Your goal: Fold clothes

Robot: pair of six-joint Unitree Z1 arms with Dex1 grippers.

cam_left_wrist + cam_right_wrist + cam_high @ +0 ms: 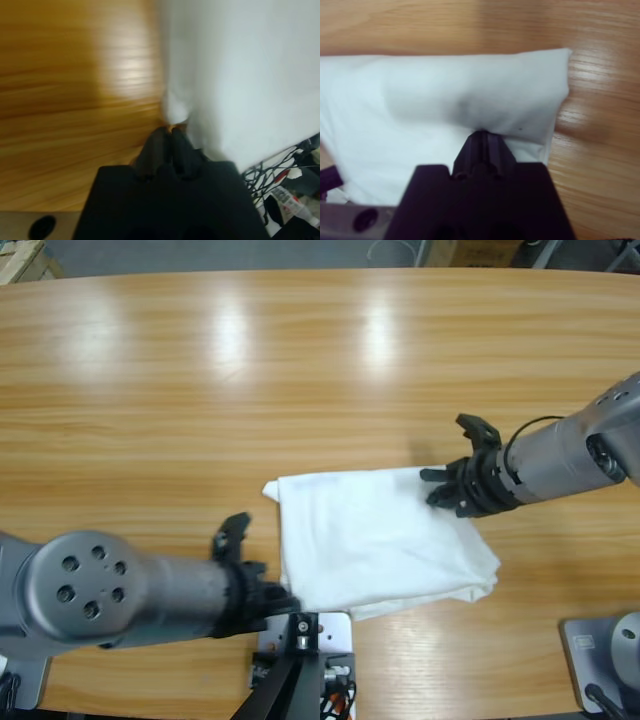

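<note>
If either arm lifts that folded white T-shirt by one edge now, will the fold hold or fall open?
Probably fall open: the T-shirt looks like thin, soft cloth, with rumpled layers along its lower right edge. It seems light, so a push would likely bunch it rather than slide it whole. The left hand and right hand each pinch only an edge, so the rest would droop.

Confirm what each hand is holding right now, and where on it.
Both pinch the folded white T-shirt. Left hand grips a bunched bit of its edge near the table's front; right hand is shut on the cloth near the opposite side edge.
</note>
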